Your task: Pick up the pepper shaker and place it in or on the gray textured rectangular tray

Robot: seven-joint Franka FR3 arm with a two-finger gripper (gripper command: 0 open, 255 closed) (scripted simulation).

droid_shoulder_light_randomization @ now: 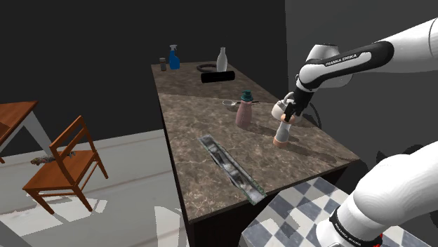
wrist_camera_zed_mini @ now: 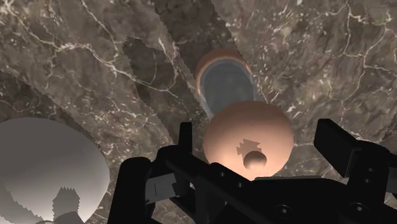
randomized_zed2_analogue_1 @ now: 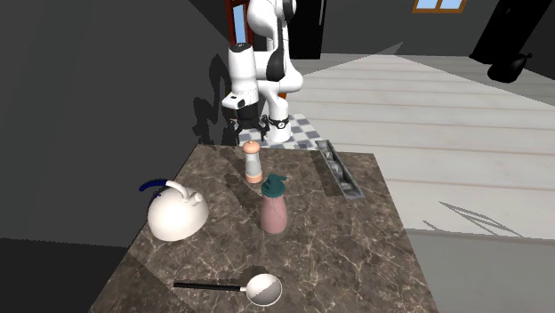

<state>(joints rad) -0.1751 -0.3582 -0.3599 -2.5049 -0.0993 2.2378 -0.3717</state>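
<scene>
Black fingers (wrist_camera_zed_mini: 337, 145) of the all-black two-finger hand (wrist_camera_zed_mini: 254, 133) are standing wide apart on either side of the pepper shaker's (wrist_camera_zed_mini: 248, 137) rounded salmon-coloured cap, and neither finger is touching it. The shaker, a pale grey cylinder with a salmon cap and base, is standing upright on the dark brown marble table (droid_shoulder_light_randomization: 203, 123), directly beneath the hand. Nothing is being held.

In the shoulder view, the white arm with dark joints (droid_shoulder_light_randomization: 351, 67) is reaching in from the right and is holding the hand just above the shaker. A long, narrow grey rectangular tray (droid_shoulder_light_randomization: 231, 168) is lying near the table's front edge, well apart from the shaker and toward that view's lower left. A pink bottle with a teal cap (droid_shoulder_light_randomization: 243, 111) is standing upright near the shaker, on its left in that view.

In the second exterior view, a white kettle with a blue handle (randomized_zed2_analogue_1: 178, 215) is sitting near the pink bottle, on that view's left, and a ladle with a black handle (randomized_zed2_analogue_1: 264, 287) is lying close to the camera. At the table's far end in the shoulder view, a blue spray bottle (droid_shoulder_light_randomization: 174, 57) and a white bottle (droid_shoulder_light_randomization: 222, 59) are standing. A wooden chair (droid_shoulder_light_randomization: 67, 165) is sitting on the floor beside the table.
</scene>
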